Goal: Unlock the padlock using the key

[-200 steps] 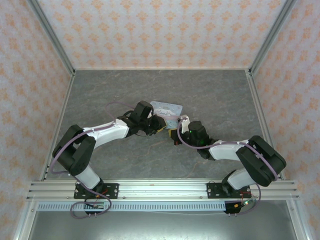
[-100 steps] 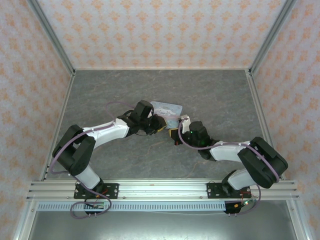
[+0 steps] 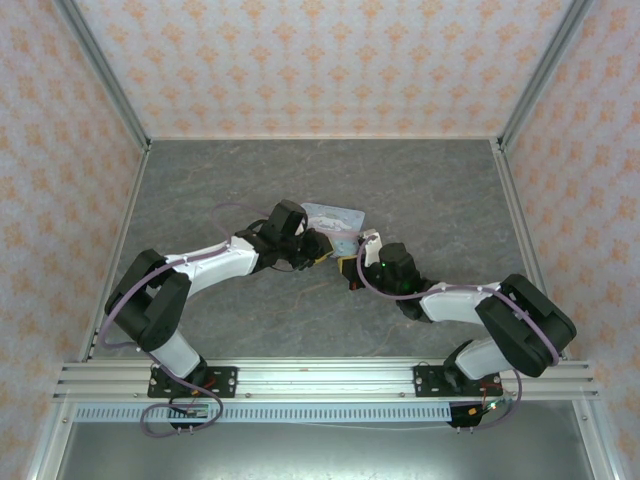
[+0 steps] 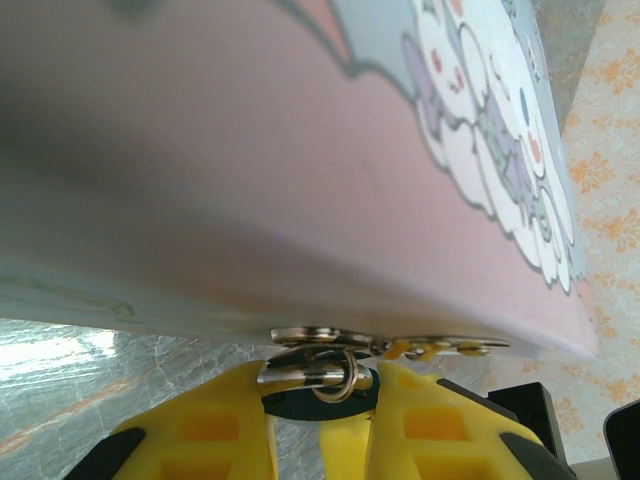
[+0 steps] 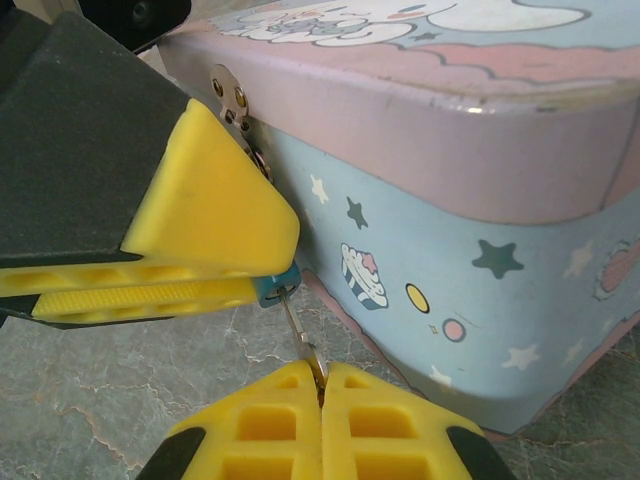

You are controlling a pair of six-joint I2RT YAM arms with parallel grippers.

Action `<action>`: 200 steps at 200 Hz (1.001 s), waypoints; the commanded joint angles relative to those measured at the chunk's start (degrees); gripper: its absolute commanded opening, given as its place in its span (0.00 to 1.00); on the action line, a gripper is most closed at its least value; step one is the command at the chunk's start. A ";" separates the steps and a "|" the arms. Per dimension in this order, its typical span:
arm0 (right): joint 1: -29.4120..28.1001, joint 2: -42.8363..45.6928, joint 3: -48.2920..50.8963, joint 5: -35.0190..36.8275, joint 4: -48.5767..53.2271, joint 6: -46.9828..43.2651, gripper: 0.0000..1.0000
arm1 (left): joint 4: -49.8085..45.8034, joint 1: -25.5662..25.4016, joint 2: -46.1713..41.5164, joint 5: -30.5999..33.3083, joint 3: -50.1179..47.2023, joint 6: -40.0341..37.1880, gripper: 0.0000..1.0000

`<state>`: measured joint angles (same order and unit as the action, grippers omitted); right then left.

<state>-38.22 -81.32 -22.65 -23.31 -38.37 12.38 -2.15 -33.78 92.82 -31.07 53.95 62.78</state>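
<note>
Padlock (image 5: 276,287): tiny teal body hanging at the hasp (image 5: 230,95) of the tin (image 5: 450,250). Probably light, rigid and slick; best held by its flat sides.
Key (image 5: 300,335): thin metal, tip at the padlock's underside. Likely bends or slips easily, so take hold at the bow.
Left gripper (image 4: 322,385): clamped on the padlock body.
Right gripper (image 5: 322,375): pads pressed together on the key's end.
Arms: both reach inward low over the counter (image 3: 200,200) and meet at the tin's near side.
</note>
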 commanded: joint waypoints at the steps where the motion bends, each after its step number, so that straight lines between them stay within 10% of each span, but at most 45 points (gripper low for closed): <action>1: -0.37 -0.81 -1.07 0.72 -3.41 0.32 0.00 | -0.66 -0.65 -0.93 -0.84 1.82 0.23 0.12; 200: -0.37 -3.42 -2.72 0.22 -10.83 1.31 0.00 | 2.45 -2.49 -1.50 -2.24 1.37 5.09 0.11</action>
<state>-38.48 -83.96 -22.74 -22.52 -42.57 13.06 -1.89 -34.15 92.82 -30.59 53.98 65.58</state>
